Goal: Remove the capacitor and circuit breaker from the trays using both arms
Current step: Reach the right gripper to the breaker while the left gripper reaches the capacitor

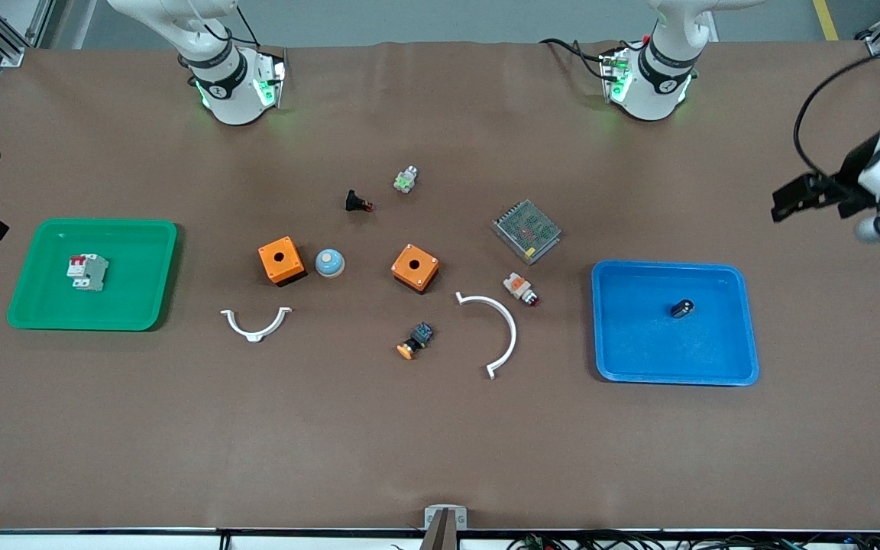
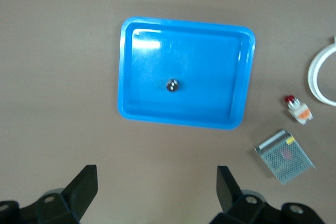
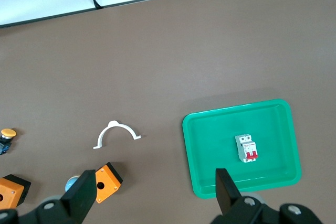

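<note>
The breaker (image 3: 247, 148) is lying in the green tray (image 3: 210, 129); the right gripper (image 3: 152, 192) is hanging spread wide above the table.

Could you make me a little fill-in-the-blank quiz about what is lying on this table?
1. The breaker lies in the ____ tray.
2. The capacitor lies in the ____ tray.
3. The number of orange boxes on the table between the trays is ____.
4. The left gripper and the right gripper each hold ____.

Missing words: green; blue; two; nothing
</note>
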Motion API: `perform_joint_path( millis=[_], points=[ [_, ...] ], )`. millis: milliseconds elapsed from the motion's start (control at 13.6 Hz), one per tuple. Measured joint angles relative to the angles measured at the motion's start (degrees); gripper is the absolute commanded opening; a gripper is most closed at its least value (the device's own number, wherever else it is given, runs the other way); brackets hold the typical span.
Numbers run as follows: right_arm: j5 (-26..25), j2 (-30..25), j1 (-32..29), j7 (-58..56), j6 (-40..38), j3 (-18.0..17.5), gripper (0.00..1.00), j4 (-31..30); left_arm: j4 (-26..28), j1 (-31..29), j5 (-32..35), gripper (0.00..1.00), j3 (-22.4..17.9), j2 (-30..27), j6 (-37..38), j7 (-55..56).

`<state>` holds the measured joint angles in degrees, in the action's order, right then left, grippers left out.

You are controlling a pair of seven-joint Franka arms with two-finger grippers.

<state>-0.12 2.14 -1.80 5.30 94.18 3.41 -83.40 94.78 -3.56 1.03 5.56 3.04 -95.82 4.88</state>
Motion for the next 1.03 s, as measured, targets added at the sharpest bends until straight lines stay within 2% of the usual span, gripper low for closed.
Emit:
perform_joint_path(
  millis=[295,443,590,811,1033],
  points=[
    [0.00,0.87,0.00,-0.02,-0.42,0.01,1.00,-0.21,13.00,-0.15,-0.01,1.00,0.02,4.30,-18.91,0.01],
    [-0.08,2.32,-0.01,-0.05,-1.18,0.03,1.00,-0.42,20.45,-0.17,-0.01,0.96,0.02,5.82,-29.17,0.02],
    [-1.19,4.54,-0.31,-0.43,-4.88,0.27,1.00,-1.34,25.51,-0.17,-0.01,0.87,0.02,8.24,-37.15,-0.03],
    [-3.43,10.09,-3.29,-5.12,-6.43,0.51,1.00,-3.18,28.05,-0.19,-0.01,0.78,0.02,13.78,-44.74,-0.26],
    [-3.50,14.77,-9.63,-15.98,1.89,0.86,1.00,-6.87,28.10,-0.22,-0.01,0.72,0.02,19.02,-49.60,-0.29]
  ],
)
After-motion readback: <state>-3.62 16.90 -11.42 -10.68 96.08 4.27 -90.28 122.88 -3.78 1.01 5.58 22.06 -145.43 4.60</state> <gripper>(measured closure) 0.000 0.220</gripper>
